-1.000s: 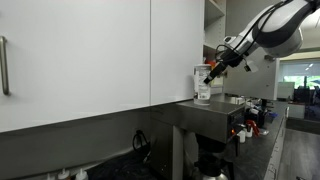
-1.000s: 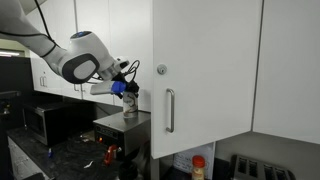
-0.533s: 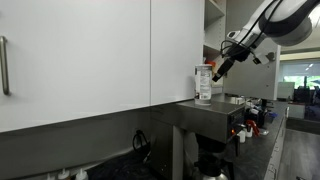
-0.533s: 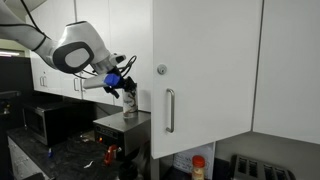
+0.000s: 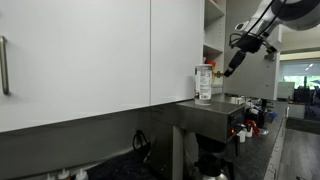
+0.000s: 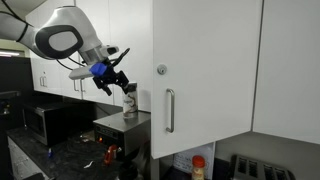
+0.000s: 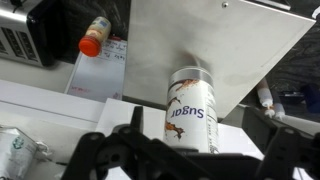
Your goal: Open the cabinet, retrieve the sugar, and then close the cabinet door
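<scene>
Sugar jar [image 7: 190,110] stood upright on the grey metal top [image 7: 240,50] of a machine, label facing the wrist camera. In an exterior view the pincer [image 5: 229,69] hung wide open and empty, up and off to the side of it, not touching. Way lower down past the machine's edge, an orange-capped bottle [image 7: 95,35] was visible.

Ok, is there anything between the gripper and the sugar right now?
Nothing. In an exterior view the open gripper hangs above and to one side of the sugar, with only bare air between them.
</scene>
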`<state>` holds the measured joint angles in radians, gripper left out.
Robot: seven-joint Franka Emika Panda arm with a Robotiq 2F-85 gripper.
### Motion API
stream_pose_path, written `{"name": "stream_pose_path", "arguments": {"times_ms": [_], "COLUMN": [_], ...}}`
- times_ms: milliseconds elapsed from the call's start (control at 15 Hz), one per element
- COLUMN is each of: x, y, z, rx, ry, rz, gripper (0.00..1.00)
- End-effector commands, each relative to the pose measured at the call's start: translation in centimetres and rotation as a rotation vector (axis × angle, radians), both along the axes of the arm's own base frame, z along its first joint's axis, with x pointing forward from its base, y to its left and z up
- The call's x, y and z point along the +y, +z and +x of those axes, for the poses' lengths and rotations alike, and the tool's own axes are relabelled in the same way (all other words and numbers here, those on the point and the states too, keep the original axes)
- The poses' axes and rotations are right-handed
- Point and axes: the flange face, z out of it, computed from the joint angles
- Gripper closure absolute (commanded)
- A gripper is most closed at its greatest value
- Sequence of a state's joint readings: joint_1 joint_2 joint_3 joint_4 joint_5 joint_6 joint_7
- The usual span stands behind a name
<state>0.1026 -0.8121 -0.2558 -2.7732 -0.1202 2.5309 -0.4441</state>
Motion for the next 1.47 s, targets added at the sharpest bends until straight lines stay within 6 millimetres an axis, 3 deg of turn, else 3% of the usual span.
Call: {"name": "stream_pose_path", "arguments": {"times_ms": [0,600,1400], "x": [-1.2,-5.1,-8.9], "y": [1.5,3.3,6.8], "z": [-1.8,-4.0,-5.5], "rx": [0.019,0.015,0.019], "ry": [-0.148,-0.515,-0.807], "rz": [-0.064,-0.170,-0.206], "gripper": [0.00,0.00,0.00]}}
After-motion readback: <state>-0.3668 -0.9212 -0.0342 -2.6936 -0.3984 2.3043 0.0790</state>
